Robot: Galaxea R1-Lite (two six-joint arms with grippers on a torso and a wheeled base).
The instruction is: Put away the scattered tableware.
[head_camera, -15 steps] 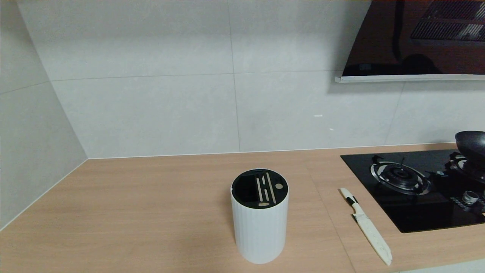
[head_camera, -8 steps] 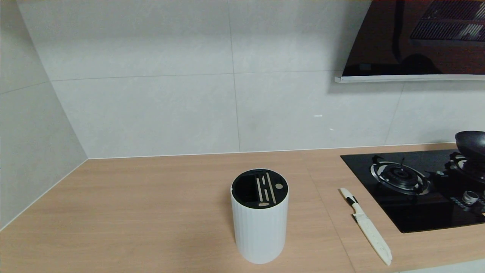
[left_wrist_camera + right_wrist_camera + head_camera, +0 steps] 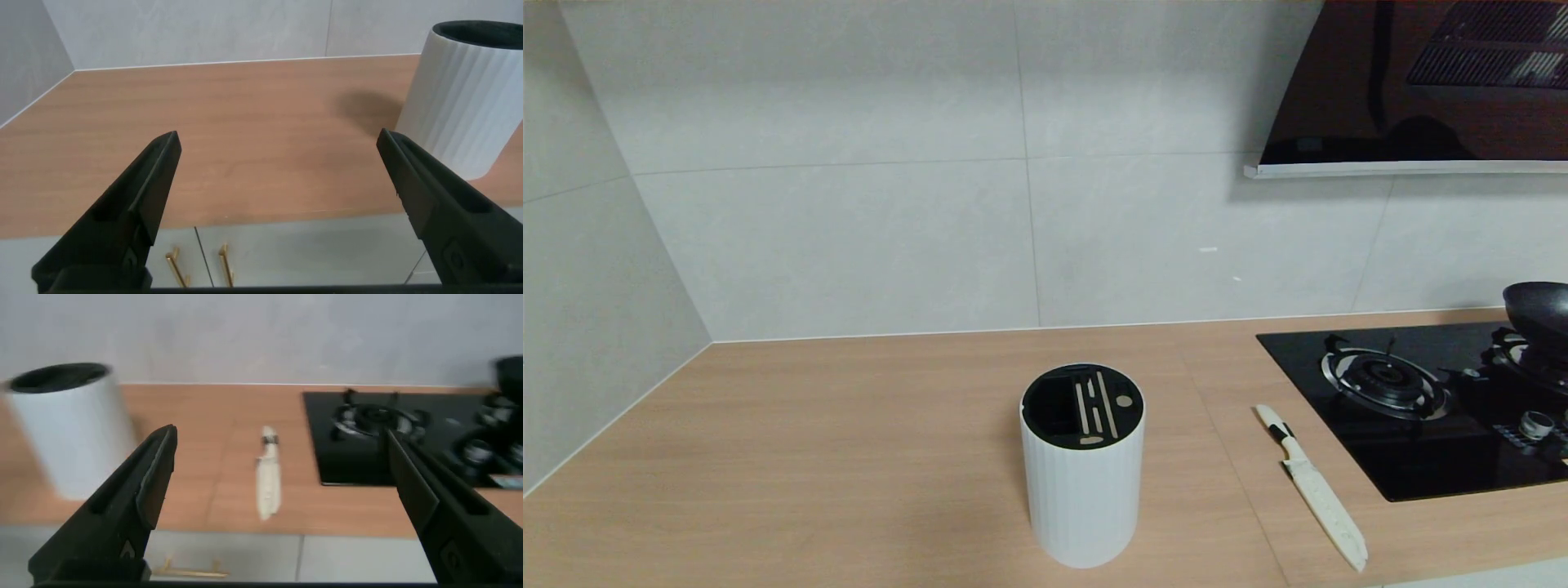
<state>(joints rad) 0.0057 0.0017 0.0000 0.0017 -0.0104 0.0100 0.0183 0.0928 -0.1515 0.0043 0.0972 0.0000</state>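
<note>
A white ribbed cylindrical knife holder point(image 3: 1083, 465) with a black slotted top stands upright near the front of the wooden counter. To its right a white-handled knife point(image 3: 1312, 485) in a pale sheath lies flat, between the holder and the stove. In the left wrist view my left gripper point(image 3: 278, 155) is open in front of the counter's front edge, with the holder point(image 3: 466, 98) off to one side. In the right wrist view my right gripper point(image 3: 282, 453) is open and back from the counter edge, facing the knife point(image 3: 268, 483), with the holder point(image 3: 73, 425) beside it.
A black gas stove point(image 3: 1429, 400) with burners fills the right of the counter point(image 3: 849, 457), a dark pan point(image 3: 1539, 310) on its far burner. A range hood point(image 3: 1413, 90) hangs above. Tiled walls close the back and left. Cabinet doors with gold handles point(image 3: 196, 265) sit below the counter.
</note>
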